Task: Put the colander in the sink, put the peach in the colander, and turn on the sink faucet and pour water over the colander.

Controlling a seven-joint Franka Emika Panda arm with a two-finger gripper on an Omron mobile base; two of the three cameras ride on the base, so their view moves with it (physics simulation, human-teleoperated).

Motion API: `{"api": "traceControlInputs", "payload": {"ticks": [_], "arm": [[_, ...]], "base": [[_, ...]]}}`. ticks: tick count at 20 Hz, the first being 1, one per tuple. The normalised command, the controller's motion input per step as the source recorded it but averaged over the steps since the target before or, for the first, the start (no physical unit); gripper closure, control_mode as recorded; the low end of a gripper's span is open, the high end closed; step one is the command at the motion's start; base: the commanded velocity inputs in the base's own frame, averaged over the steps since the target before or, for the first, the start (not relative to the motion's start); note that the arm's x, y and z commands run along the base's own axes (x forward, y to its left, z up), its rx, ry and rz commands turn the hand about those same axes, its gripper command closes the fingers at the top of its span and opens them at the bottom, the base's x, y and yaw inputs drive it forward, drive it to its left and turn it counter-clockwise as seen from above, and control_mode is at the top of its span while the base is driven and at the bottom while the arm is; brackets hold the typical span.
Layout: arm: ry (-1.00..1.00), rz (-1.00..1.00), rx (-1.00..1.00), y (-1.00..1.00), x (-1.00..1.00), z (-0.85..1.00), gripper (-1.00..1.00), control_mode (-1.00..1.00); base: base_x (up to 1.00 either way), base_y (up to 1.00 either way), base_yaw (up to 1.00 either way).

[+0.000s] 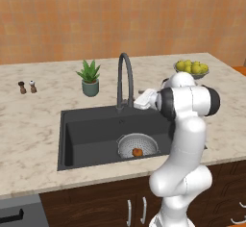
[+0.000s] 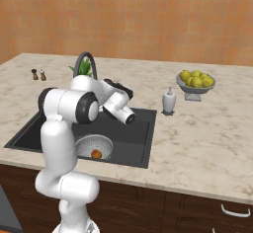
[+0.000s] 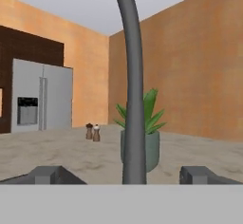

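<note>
Left base view: orange-red peach (image 1: 137, 151) sits inside holed silvery colander (image 1: 129, 143).

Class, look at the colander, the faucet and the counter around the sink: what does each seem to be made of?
Colander: likely metal; pale silvery-grey bowl dotted with small holes.
Faucet: probably metal with a dark grey matte coating; slim, smooth, no shine.
Counter: looks like polished stone, perhaps marble; beige with faint grey veins.
</note>
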Motion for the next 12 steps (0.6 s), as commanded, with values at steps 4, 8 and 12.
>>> {"api": "traceControlInputs", "payload": {"ticks": [4, 8, 12], "arm": [[0.05, -0.02, 0.0, -0.02, 0.29, -0.14, -1.0, -1.0], [0.02, -0.03, 0.0, 0.0, 0.35, 0.0, -1.0, -1.0], [0.01, -0.04, 0.0, 0.0, 0.32, -0.01, -1.0, -1.0]], "base": [[0.0, 0.0, 0.0], [0.0, 0.0, 0.0], [0.0, 0.0, 0.0]]}}
